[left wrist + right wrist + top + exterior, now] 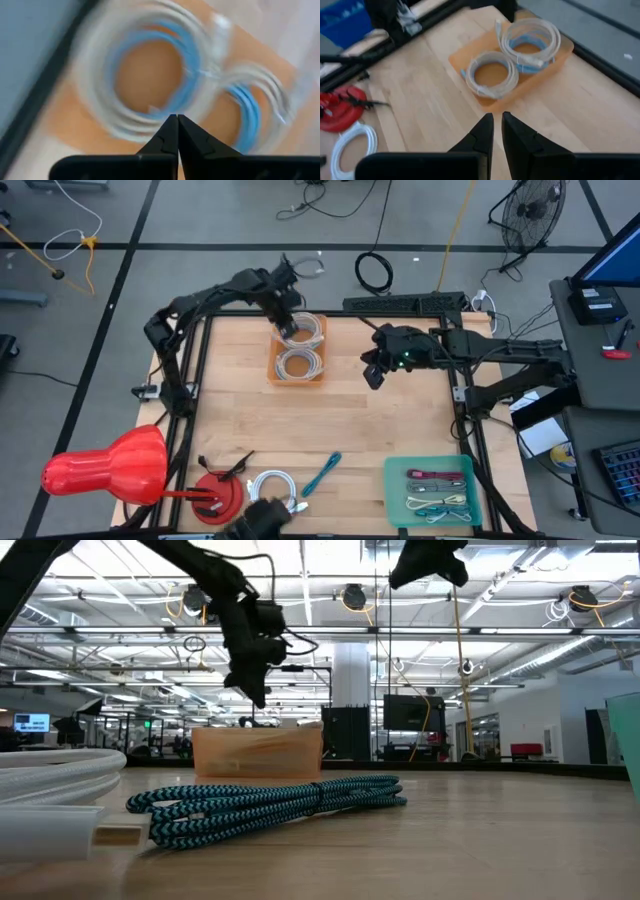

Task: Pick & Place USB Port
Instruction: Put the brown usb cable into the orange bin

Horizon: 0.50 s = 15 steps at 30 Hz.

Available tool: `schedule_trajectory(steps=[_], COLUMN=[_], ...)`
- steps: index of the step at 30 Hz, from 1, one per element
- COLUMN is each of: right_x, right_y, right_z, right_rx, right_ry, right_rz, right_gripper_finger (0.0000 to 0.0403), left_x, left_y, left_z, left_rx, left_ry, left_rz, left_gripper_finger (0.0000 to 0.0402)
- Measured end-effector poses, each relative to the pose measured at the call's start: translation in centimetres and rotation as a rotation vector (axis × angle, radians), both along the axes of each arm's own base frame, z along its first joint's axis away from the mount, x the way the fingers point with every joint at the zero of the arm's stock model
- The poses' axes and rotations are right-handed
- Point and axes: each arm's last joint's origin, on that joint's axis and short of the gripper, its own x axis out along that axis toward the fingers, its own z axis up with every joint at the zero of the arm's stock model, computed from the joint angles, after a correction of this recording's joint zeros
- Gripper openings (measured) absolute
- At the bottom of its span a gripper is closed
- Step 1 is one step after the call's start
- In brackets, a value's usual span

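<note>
The left claw [288, 323], pinched closed and empty, hangs over the orange tray [297, 376] holding two coiled cables [492, 75], the right claw [373, 372] nearby, fingers narrowly apart.

Wooden table [330, 420] and its load
Orange tray [297, 370] at the far edge; green tray [395, 498], teal cable [322, 473], white cable [272, 487] nearer.

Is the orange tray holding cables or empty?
Holding cables: two white coiled cables lie inside the orange tray, side by side, seen from the right wrist.
</note>
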Motion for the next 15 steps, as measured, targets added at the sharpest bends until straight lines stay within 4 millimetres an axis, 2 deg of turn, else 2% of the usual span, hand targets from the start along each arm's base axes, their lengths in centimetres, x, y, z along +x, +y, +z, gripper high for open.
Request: schedule_trajectory(steps=[3,6,10,13,15], right_x=[0.3,0.4,0.6,0.6,0.5], right_y=[-0.3,-0.6,-1.0,-1.1,-1.2], right_z=[0.4,0.7,0.9,0.9,0.9], right_rx=[-0.029,-0.044,-0.047,-0.032,-0.023], right_ry=[-0.043,-0.084,-0.111,-0.12,-0.124], right_rz=[-0.02,-0.048,-0.059,-0.076,-0.086], right_gripper_finger=[0.0029,0.0029,0.0029,0.0029,0.0029], left_x=[-1.1,-1.5,-0.8,-0.5,-0.7], left_y=[2.1,3.0,2.3,1.4,1.1], left_z=[0.2,0.4,0.4,-0.1,-1.2], left_rx=[-0.014,-0.129,-0.332,-0.368,-0.41], left_ry=[-0.079,-0.217,-0.41,-0.441,-0.448], left_rz=[0.103,0.082,-0.075,-0.158,-0.173], left_gripper_finger=[0.0002,0.0001,0.0001,0.0001,0.0001])
